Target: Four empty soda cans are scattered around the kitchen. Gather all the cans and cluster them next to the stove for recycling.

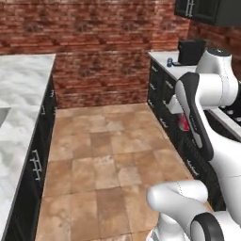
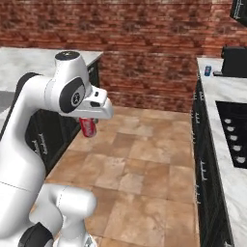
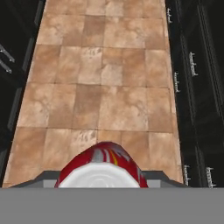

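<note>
1. Hand view: the gripper [image 3: 101, 181] is clamped on the red soda can [image 3: 101, 164], carried above the tile floor [image 3: 105, 87].
2. Left base view: that can [image 1: 183, 123] hangs beside the right-hand cabinets [image 1: 162, 101].
3. Right base view: a blue soda can [image 2: 208, 71] stands on the counter [image 2: 219, 91] beyond the stove [image 2: 236, 130]. This looks like mid-carry; next, reach the counter beside the stove.

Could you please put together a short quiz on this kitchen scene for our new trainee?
1. True or false: the gripper carries a red soda can.
2. Where does the blue soda can stand? A) on the floor B) on the marble counter beside the black appliance C) on the stove
3. What covers the floor?

Key: 1 true, it is held over the floor. 2 B. 3 terracotta tiles.
</note>
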